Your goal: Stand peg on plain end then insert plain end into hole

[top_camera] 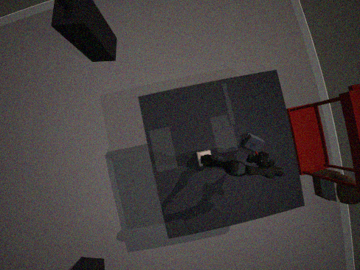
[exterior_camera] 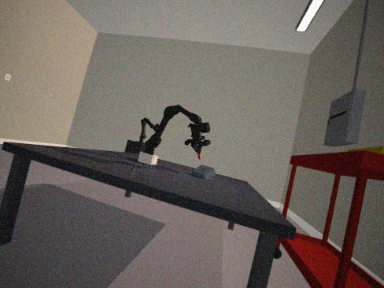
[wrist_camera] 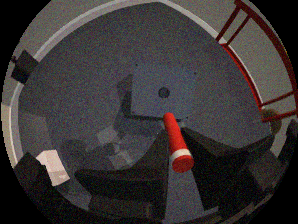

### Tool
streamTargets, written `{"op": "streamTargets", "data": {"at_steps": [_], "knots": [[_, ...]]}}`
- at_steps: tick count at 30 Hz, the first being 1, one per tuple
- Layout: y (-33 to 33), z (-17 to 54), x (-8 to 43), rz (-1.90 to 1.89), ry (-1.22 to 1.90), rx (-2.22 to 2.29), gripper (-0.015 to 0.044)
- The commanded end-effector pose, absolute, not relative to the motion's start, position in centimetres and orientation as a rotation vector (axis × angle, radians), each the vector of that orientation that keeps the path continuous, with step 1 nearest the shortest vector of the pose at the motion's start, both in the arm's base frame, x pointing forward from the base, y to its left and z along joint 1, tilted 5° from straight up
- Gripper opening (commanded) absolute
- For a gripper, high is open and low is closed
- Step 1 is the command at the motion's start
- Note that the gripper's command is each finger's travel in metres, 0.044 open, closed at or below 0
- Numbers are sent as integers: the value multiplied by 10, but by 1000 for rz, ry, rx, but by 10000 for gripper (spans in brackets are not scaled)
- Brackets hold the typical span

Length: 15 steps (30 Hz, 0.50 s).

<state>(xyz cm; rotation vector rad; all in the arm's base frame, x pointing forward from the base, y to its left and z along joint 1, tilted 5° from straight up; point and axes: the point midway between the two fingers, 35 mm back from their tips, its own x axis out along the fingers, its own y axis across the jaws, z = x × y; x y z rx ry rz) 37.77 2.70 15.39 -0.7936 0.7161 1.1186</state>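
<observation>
The red peg [wrist_camera: 173,131] [exterior_camera: 199,156] is held between the fingers of my gripper [wrist_camera: 173,132] [exterior_camera: 198,152], which is shut on it. Its white band [wrist_camera: 181,154] is at the end nearer the wrist camera, and its plain end points down and away. The grey sloped panel [wrist_camera: 148,82] [exterior_camera: 204,172] [top_camera: 254,142] stands on the table, with one dark hole [wrist_camera: 164,92] in its face. In the exterior view the peg hangs in the air above the panel, not touching it. In the wrist view the plain end shows just below the hole, near the panel's edge.
A white block [top_camera: 205,152] [exterior_camera: 147,158] [wrist_camera: 54,167] is beside the arm's base on the dark table [top_camera: 184,107] [exterior_camera: 220,193]. A red cart [top_camera: 307,140] [exterior_camera: 334,160] stands beyond the table's edge.
</observation>
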Motion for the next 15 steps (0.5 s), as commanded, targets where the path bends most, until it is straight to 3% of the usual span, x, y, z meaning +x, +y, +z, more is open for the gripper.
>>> {"op": "streamTargets", "data": {"at_steps": [1, 15], "knots": [[32, 152, 383, 1132, 696, -803, 0], [54, 128, 395, 1145, 675, -810, 0]]}}
